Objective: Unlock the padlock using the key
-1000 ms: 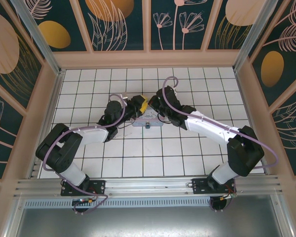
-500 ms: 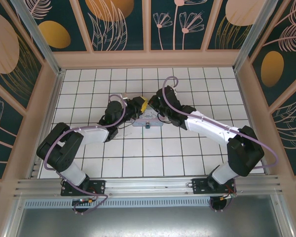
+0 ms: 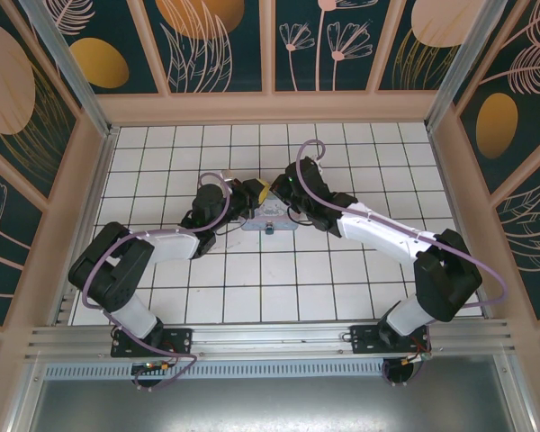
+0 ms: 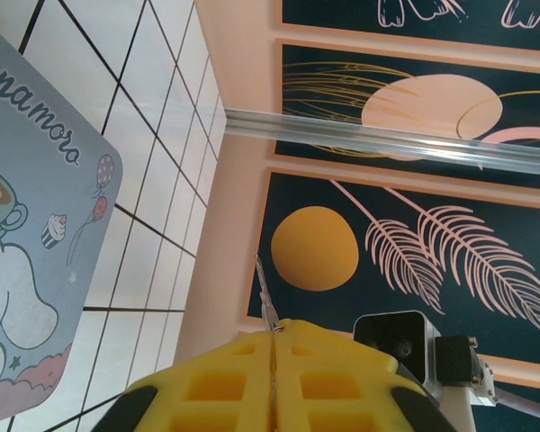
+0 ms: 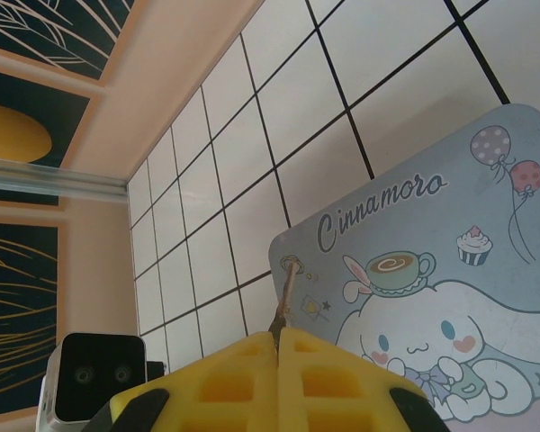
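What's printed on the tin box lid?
Pastel blue tin box, white cartoon character, teacup, balloons, "Cinnamoro" script; clearest in the right wrist view.

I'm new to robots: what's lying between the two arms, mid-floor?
A pastel-blue cartoon-printed tin box; the overhead view shows it between them, and both wrist views show it up close.

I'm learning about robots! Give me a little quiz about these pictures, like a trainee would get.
1. True or false: the left gripper has its jaws wide open.
2. What pokes out of the shut right gripper? A the key, B a spoon, C a pencil.
3. Fill in: the tin box has a lid that reads "Cinna____".
Key: 1 false; 2 A; 3 moro.
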Robot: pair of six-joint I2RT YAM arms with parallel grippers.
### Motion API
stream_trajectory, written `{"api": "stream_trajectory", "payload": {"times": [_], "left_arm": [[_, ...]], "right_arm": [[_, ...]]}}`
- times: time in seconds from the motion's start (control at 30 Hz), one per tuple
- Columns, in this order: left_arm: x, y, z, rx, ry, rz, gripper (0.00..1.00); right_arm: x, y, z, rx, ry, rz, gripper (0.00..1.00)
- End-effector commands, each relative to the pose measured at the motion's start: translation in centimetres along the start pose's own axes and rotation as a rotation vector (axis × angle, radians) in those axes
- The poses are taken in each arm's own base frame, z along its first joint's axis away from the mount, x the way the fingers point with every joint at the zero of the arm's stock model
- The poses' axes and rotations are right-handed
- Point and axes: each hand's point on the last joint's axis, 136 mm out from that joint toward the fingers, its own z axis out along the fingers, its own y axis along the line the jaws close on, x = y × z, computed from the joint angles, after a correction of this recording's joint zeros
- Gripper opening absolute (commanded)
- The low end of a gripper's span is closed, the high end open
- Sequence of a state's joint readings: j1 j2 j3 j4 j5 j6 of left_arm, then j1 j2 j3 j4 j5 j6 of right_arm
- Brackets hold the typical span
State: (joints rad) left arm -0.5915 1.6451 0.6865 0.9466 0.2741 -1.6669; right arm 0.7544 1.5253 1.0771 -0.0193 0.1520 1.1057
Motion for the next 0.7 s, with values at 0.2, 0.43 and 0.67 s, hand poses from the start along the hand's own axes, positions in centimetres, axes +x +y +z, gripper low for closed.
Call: {"api": "stream_trajectory", "payload": {"times": [0.2,0.43,0.67], "left_arm": [[0.3,-1.1,0.4,0.035,0.007,0.082,0.00],[0.9,-1.0,0.4,-0.007,0.039,0.258,0.00],[1.9,-1.6,0.7,-0.061,0.113,0.487,0.00]], "right_arm": [[-0.8,-0.2,-1.5,0.015,-0.027,-0.024,0.37],[-3.8,-1.3,-4.3,0.095,-0.055,-0.158,0.99],[-5.8,-1.6,-5.9,0.133,-0.035,-0.253,0.99]]}}
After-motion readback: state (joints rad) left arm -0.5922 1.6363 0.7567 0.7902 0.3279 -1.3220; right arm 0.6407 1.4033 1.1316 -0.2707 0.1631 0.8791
